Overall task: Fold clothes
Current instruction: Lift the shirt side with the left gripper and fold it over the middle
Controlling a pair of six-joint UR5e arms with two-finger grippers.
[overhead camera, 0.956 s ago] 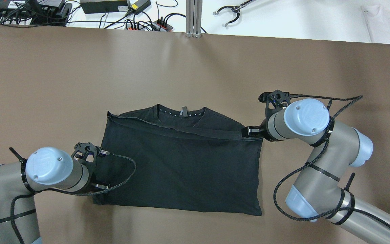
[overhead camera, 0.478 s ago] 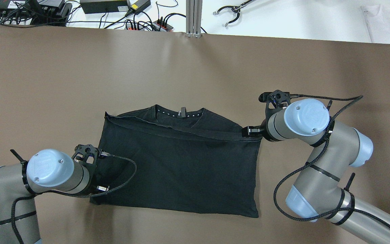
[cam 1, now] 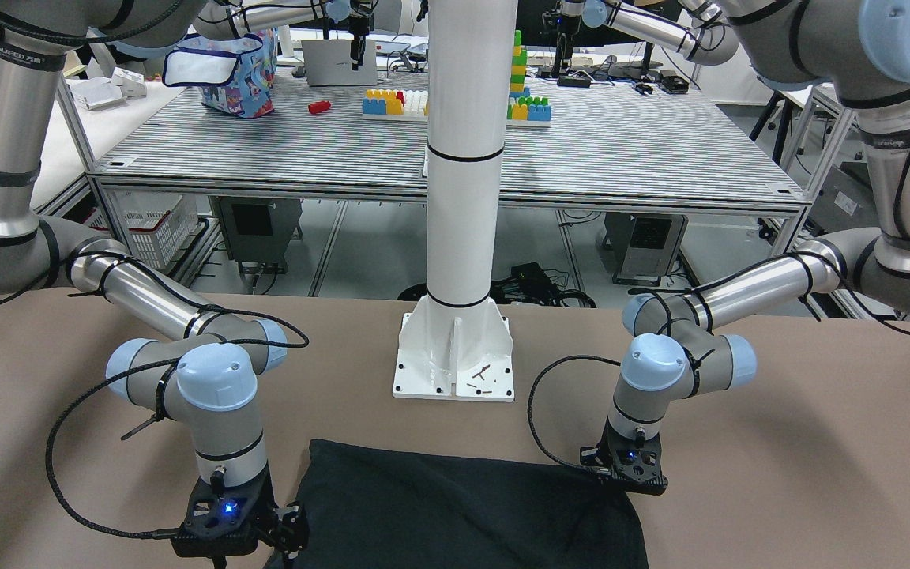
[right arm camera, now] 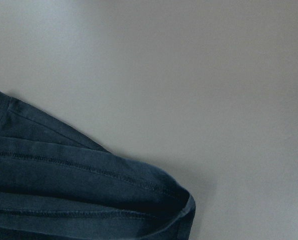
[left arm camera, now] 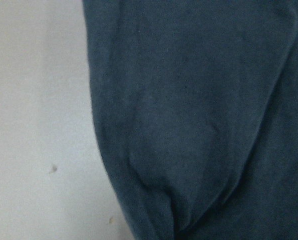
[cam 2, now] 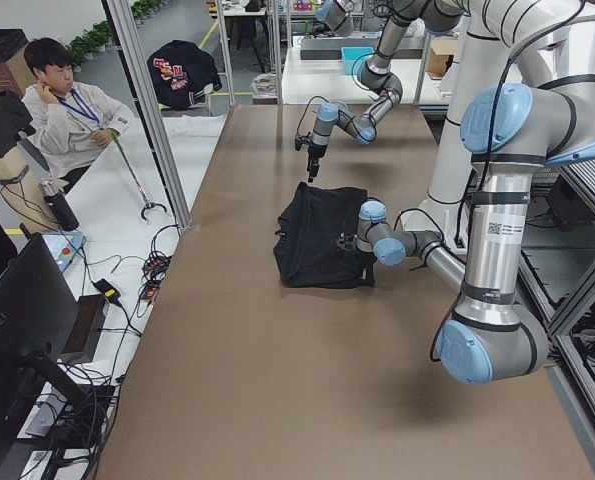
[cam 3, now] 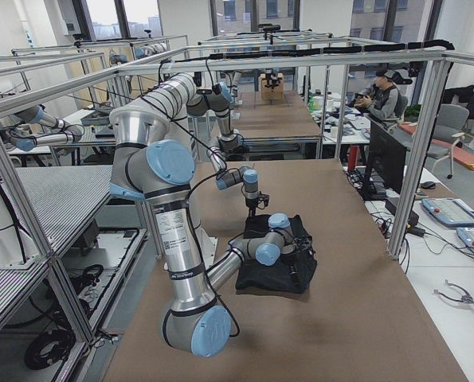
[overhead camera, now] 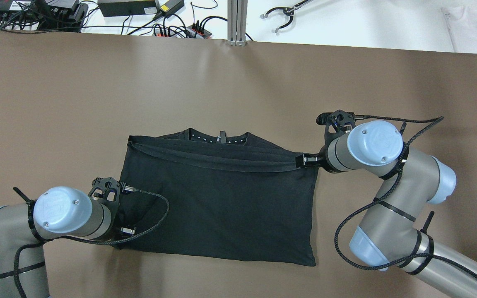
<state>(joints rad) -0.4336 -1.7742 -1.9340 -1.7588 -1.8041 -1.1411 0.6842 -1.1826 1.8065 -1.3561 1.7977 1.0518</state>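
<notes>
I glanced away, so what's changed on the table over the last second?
On the shirt, the folded-over hem slid toward the collar, hiding more of it, and the left arm drew back slightly toward the robot. The right tool stayed at the hem's corner.

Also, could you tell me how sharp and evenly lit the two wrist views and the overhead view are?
Left wrist view: soft, the plain black fabric garment washed to dull blue. Right wrist view: sharper, hem stitching legible. Overhead view: crisp, with a pale sheen on the brown table cover near the far edge.
</notes>
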